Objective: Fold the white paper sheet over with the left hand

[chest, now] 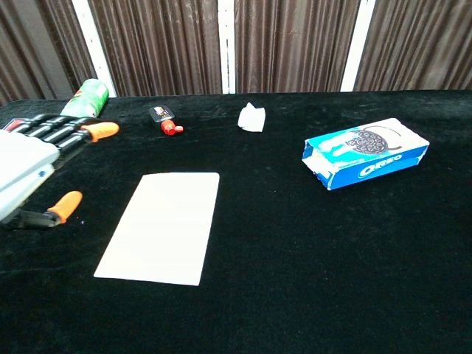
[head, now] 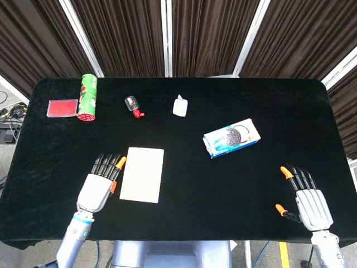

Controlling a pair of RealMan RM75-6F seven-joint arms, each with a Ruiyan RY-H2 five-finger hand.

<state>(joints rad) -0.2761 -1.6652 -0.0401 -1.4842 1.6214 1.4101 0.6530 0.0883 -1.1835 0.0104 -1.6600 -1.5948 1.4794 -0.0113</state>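
The white paper sheet [head: 143, 174] [chest: 163, 226] lies flat on the black table as a narrow folded rectangle, near the front left of centre. My left hand [head: 101, 184] [chest: 35, 166] hovers just left of the sheet, fingers stretched out and apart, holding nothing; its orange fingertips [head: 120, 162] are close to the sheet's left edge. My right hand [head: 305, 199] hovers open near the table's front right corner, far from the paper; the chest view does not show it.
An Oreo box [head: 231, 137] [chest: 365, 153] lies right of centre. Along the back are a green can [head: 88, 96] [chest: 85, 98], a red flat case [head: 62, 107], a small red-capped bottle [head: 133, 105] [chest: 164, 119] and a white crumpled item [head: 179, 105] [chest: 252, 117].
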